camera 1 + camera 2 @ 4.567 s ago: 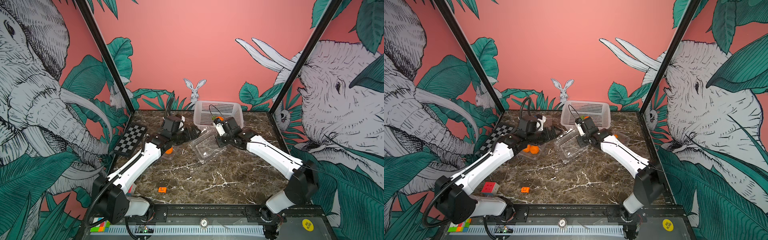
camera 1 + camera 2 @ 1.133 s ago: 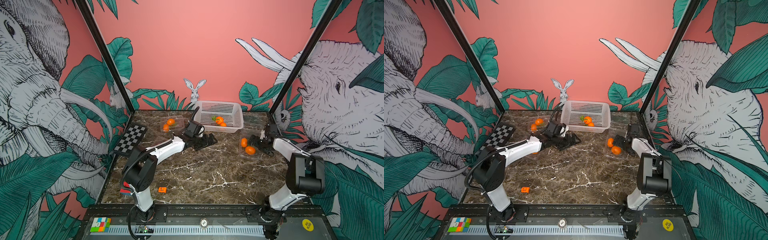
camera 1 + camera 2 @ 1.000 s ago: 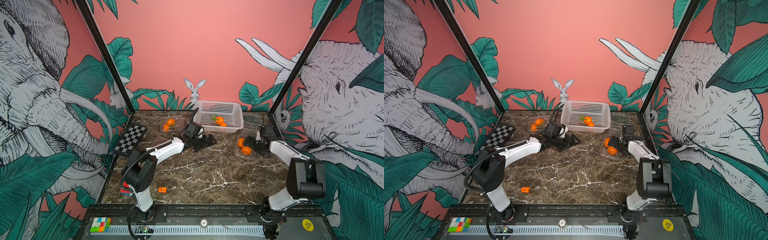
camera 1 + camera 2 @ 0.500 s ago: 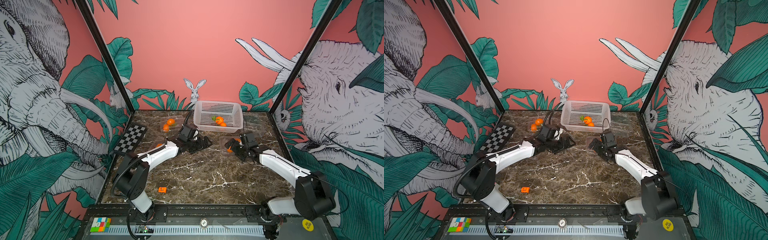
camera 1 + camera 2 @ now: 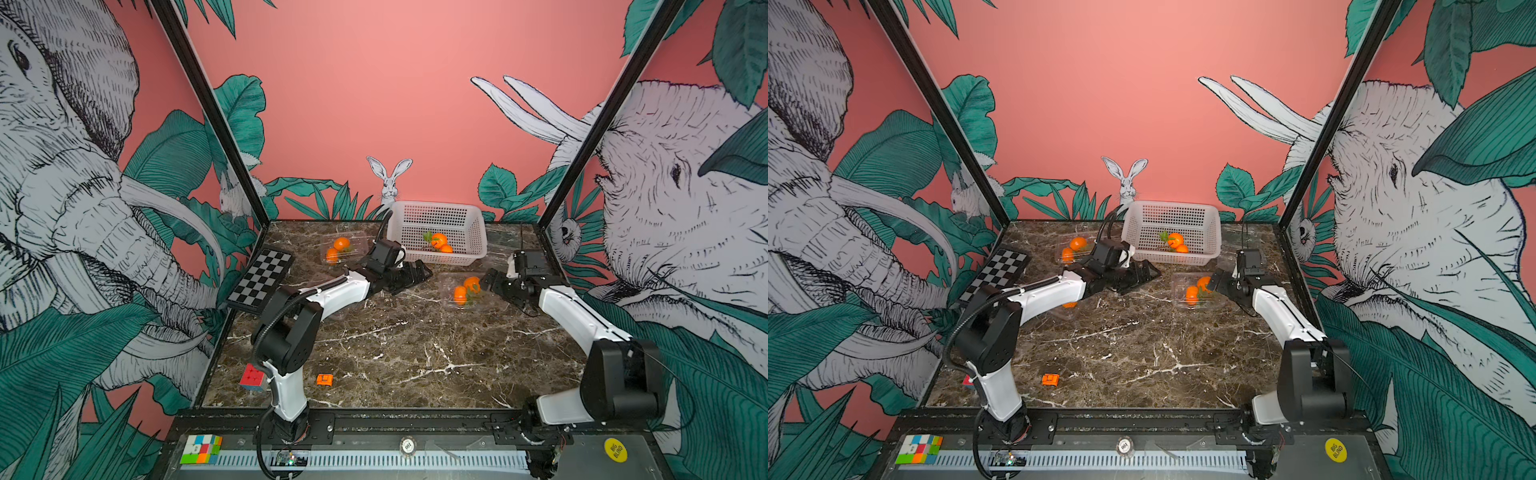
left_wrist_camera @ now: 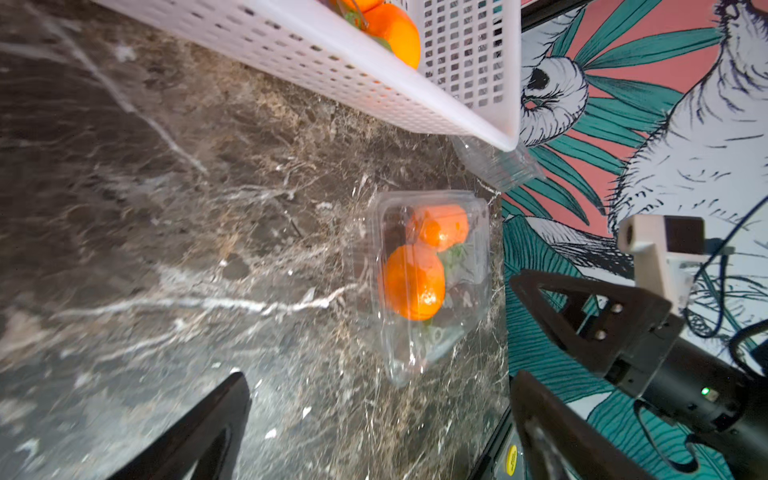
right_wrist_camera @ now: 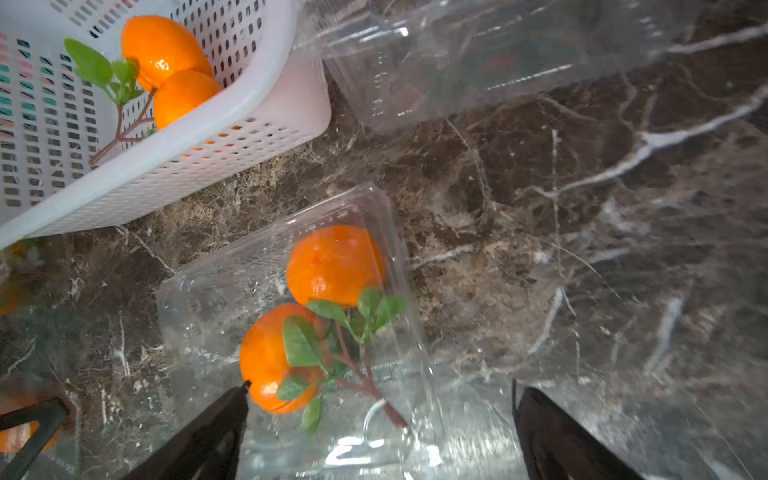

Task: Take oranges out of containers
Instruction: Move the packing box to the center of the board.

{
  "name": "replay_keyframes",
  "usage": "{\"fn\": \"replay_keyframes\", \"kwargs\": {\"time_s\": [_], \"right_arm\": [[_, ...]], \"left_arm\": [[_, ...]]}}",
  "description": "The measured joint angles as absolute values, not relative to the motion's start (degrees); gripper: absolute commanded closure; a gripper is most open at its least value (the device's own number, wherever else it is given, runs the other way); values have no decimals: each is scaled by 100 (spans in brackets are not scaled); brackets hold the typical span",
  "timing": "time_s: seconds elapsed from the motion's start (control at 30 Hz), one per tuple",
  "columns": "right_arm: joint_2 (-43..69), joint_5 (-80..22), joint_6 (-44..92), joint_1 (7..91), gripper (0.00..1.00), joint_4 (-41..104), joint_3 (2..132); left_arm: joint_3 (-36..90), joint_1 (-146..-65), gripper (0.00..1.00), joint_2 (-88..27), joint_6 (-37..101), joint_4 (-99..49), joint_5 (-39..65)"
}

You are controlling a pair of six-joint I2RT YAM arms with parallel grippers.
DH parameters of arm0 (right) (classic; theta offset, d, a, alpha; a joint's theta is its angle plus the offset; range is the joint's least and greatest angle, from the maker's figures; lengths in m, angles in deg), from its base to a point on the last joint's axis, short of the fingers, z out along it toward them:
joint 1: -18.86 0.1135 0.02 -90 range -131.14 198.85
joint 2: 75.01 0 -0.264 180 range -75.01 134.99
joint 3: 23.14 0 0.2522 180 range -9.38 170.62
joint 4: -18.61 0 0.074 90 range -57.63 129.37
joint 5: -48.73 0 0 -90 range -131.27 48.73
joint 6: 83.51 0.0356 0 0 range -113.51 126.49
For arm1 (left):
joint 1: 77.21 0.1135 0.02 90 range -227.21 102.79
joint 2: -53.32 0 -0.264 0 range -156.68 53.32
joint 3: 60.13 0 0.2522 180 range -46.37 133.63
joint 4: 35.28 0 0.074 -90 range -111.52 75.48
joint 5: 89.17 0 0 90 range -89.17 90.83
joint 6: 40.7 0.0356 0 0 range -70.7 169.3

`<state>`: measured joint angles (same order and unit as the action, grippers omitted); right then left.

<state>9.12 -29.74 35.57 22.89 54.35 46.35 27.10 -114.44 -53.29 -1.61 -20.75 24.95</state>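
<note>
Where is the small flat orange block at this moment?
In both top views the orange block lies flat on the marble table near its front edge, on the left side, just beside the left arm's base.

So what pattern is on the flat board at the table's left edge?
A black-and-white checkerboard pattern on the board, clearest in a top view.
</note>
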Motion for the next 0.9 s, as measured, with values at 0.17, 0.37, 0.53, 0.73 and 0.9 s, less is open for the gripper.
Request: {"fn": "replay_keyframes", "kwargs": {"time_s": [0.17,0.37,0.53,0.73,0.9], "right_arm": [[1562,-2581,3152,2293,2,5044,4768],[1857,-2295,2975,2481,2,4764,4783],[1889,-2305,2991,3017,1,4722,4989],[1905,-2365,3364,3764,1,4449,5048],[2141,-2362,3788,4341,2,4226,5124]], "left_arm": [[3088,-11650,1,-5836,-354,-2407,2532],[3018,-11728,1,-5952,-566,-2695,2587],[2765,-11656,1,-5934,-625,-2964,2633],[2131,-11188,1,-5613,-507,-2831,2692],[1676,-10465,1,-5071,-199,-2483,2694]]}}
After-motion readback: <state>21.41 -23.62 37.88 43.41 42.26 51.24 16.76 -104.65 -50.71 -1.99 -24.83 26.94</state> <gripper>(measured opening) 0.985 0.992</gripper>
